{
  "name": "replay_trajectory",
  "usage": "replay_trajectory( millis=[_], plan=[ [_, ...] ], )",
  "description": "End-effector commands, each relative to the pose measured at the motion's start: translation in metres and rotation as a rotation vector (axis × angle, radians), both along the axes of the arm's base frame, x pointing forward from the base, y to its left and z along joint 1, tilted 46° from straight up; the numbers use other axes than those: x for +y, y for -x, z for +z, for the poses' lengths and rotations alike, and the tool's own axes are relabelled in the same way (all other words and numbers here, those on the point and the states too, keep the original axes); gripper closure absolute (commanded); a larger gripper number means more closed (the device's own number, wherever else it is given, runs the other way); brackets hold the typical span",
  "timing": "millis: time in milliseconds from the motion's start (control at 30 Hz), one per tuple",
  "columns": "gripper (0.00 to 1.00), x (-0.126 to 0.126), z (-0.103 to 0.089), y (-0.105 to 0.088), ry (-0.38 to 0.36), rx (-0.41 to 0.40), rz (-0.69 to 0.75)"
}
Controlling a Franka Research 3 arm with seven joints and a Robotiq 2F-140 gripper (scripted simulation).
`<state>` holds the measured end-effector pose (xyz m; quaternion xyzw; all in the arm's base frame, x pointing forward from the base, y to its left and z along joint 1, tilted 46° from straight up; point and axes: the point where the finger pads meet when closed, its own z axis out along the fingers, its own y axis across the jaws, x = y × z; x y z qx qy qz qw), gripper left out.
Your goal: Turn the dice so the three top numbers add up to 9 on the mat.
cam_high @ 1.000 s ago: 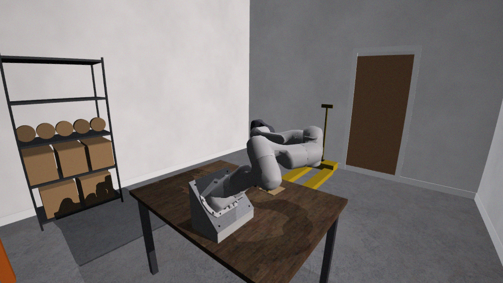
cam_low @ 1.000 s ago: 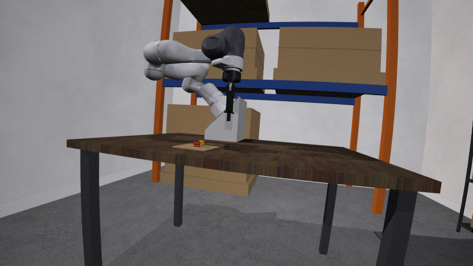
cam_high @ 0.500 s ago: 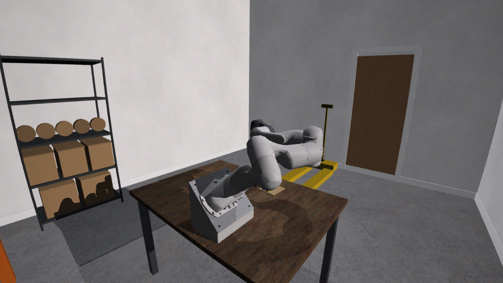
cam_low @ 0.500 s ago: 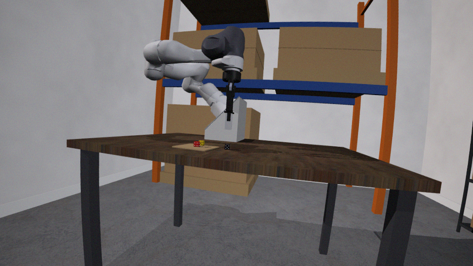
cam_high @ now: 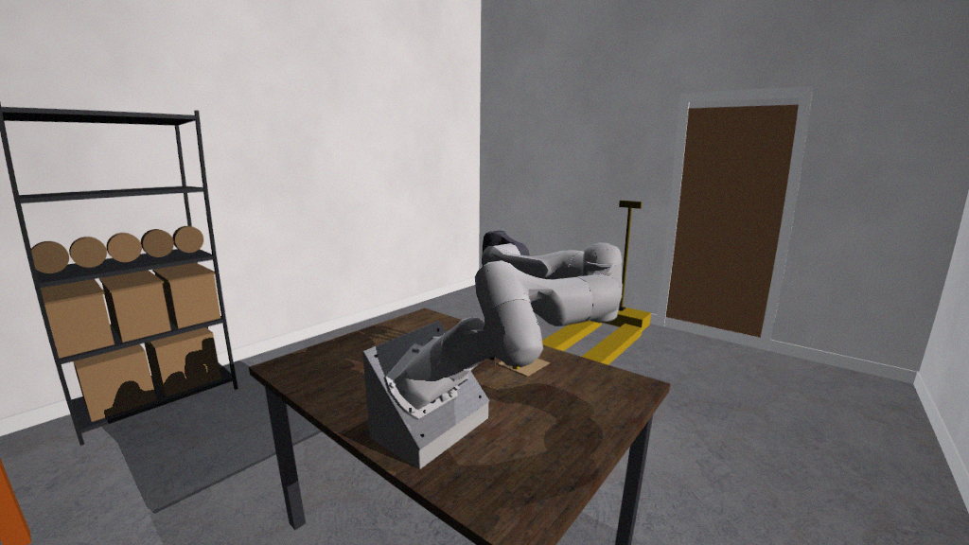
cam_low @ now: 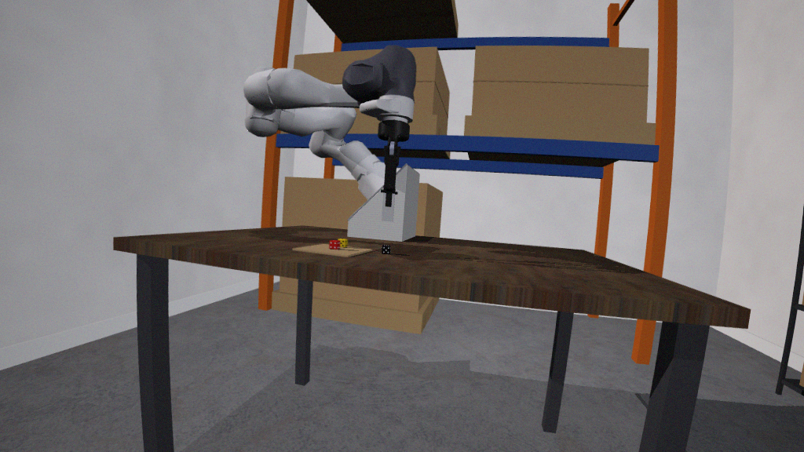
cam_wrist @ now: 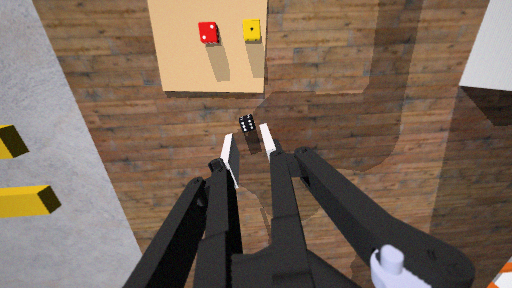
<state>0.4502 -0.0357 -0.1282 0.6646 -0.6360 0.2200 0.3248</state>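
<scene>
Well, the brown wooden desk carries the pale arm, whose black pincer hangs above it, released and holding nothing, its fingers parted. On the desk lies a tan mat bearing the red die, two up, and the yellow die, one up, set apart. The black die sits off the mat, near its edge, showing what looks like six.
</scene>
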Motion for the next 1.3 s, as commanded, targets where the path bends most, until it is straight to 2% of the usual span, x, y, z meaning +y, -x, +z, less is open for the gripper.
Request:
replay_trajectory(
  millis=[0, 1267],
  plan=[
    [0.79, -0.001, -0.002, 0.0, -0.002, 0.013, 0.011],
    [0.79, -0.032, -0.033, 0.004, -0.002, 0.014, 0.012]
  ],
)
